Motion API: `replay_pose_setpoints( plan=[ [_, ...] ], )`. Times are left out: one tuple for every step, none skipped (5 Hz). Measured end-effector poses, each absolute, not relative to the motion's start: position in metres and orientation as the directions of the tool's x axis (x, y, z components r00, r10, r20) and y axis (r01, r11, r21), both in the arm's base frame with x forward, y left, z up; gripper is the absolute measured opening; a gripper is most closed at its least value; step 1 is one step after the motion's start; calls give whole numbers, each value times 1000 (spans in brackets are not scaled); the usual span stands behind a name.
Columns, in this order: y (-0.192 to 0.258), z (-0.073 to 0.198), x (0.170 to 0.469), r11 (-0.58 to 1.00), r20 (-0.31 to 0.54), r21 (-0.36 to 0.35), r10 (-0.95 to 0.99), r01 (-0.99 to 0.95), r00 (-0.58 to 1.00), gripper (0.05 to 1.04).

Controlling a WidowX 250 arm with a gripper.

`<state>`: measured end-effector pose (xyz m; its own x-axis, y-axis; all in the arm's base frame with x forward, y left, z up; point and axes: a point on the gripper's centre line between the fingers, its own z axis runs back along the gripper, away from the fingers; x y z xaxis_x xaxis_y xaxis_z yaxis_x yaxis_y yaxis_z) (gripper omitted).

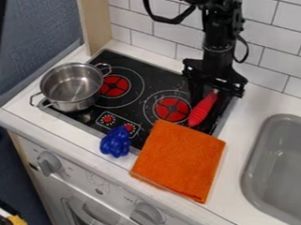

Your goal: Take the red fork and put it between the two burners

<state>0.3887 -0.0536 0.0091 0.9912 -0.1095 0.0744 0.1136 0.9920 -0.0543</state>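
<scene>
Gripper [208, 106] over the stove [141, 67], jaws apart, and there's the red fork [202, 109] between them, just beside the right-hand burner [172, 109]!

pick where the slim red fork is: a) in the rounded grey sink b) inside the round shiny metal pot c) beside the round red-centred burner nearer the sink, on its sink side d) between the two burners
c: the slim red fork shows between the round red-centred burner and the rounded grey sink.
</scene>
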Motion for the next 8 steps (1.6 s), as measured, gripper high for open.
replay_pose_setpoints(
  plan=[
    [-54, 9, 387, 988, 65, -54, -140, 143, 988, 383],
    [-54, 10, 385, 986, 56, -59, -155, 158, 986, 349],
    [-54, 18, 380, 979, 47, -58, -191, 193, 980, 349],
    [-33, 55, 388, 984, 131, -30, -168, 173, 977, 349],
    [17, 60, 387, 995, 121, -2, -99, 100, 988, 349],
    [43, 65, 390, 996, 139, 23, -84, 82, 987, 349],
    [59, 51, 392, 998, 110, 30, -62, 59, 992, 349],
    [69, 39, 391, 998, 81, 31, -52, 49, 995, 349]
  ],
)
